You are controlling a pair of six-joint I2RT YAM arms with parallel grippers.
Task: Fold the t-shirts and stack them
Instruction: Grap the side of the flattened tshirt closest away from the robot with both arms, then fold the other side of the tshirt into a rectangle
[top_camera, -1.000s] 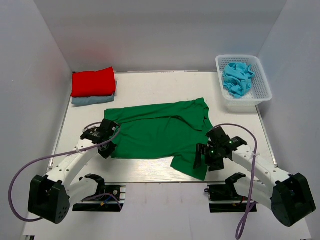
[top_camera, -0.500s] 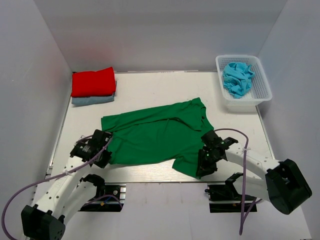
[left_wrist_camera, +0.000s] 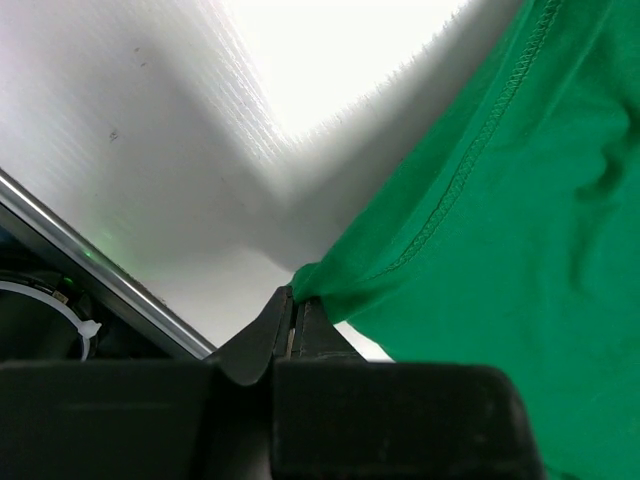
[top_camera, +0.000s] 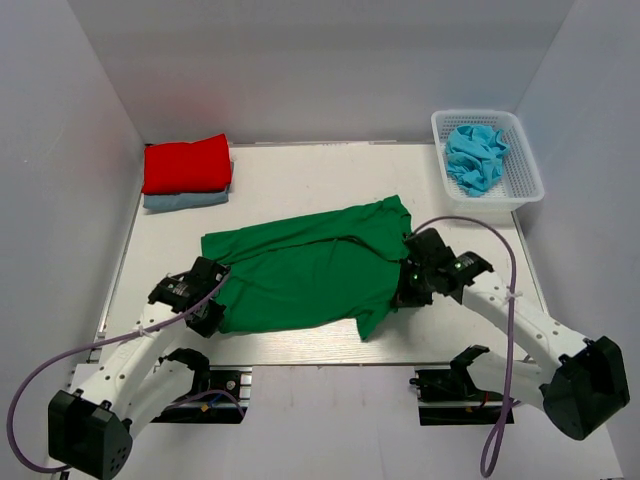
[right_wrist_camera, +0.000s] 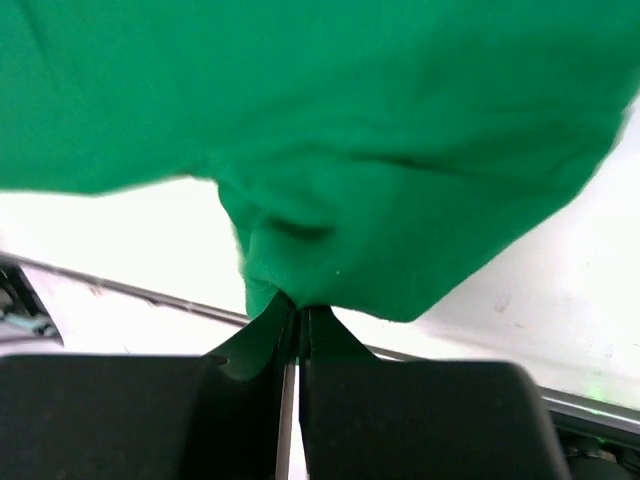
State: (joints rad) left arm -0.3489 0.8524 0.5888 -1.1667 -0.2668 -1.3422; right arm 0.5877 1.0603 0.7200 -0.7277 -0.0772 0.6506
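A dark green t-shirt (top_camera: 310,265) lies spread across the middle of the table. My left gripper (top_camera: 207,297) is shut on its near left corner (left_wrist_camera: 330,285). My right gripper (top_camera: 402,293) is shut on a fold of the same shirt's right side (right_wrist_camera: 300,270) and holds it lifted off the table. A folded red t-shirt (top_camera: 186,163) rests on a folded pale blue one (top_camera: 185,200) at the back left. A crumpled turquoise t-shirt (top_camera: 475,155) fills the white mesh basket (top_camera: 530,185) at the back right.
The table's metal front rail (top_camera: 300,358) runs just below the green shirt. Grey walls close in the left, right and back. Bare tabletop (top_camera: 330,180) lies between the stack and the basket.
The right gripper has shut on the shirt's near right part and pulled it up and back. The left gripper shifted nearer with its corner. The shirt's near right flap has been drawn in.
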